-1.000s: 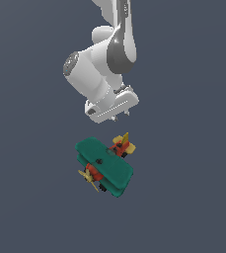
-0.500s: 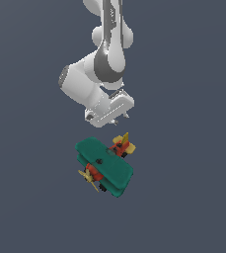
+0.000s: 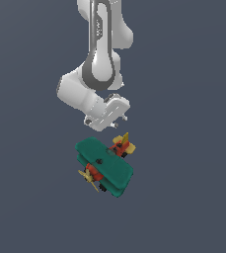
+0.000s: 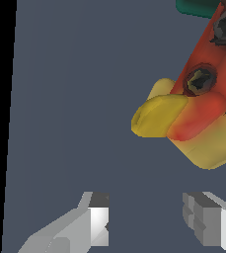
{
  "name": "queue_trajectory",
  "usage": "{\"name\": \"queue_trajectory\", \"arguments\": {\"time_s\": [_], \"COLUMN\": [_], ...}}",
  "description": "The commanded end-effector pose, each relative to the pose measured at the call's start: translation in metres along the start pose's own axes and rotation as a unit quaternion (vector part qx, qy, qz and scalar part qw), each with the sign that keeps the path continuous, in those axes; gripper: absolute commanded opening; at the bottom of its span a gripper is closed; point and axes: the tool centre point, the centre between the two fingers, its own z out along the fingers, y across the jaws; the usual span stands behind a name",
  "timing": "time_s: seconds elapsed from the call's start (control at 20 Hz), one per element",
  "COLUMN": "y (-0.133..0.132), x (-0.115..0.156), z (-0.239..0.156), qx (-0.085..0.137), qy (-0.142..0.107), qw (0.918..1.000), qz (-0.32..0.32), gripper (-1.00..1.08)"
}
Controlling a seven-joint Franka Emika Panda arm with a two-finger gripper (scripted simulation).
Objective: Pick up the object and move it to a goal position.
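The surface (image 3: 193, 74) is a plain dark grey-blue plane that fills the exterior view; in the wrist view its edge shows at the left, with black beyond. The toy biplane (image 3: 104, 165) lies on it, teal wings up, yellow tail towards the arm. The gripper (image 3: 112, 118) hangs just above the tail, not touching. Its fingers (image 4: 97, 217) are spread apart, with nothing between them.
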Motion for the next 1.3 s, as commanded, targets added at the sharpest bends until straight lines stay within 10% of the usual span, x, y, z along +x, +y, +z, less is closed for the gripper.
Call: {"name": "queue_trajectory", "arguments": {"time_s": [0.0,1.25], "y": [0.003,0.032], "x": [0.001,0.021], "z": [0.001,-0.001], "qx": [0.017,0.154], "qy": [0.012,0.169], "qw": [0.9998,0.9735], "qz": [0.0,0.005], "gripper": [0.28,0.28]}}
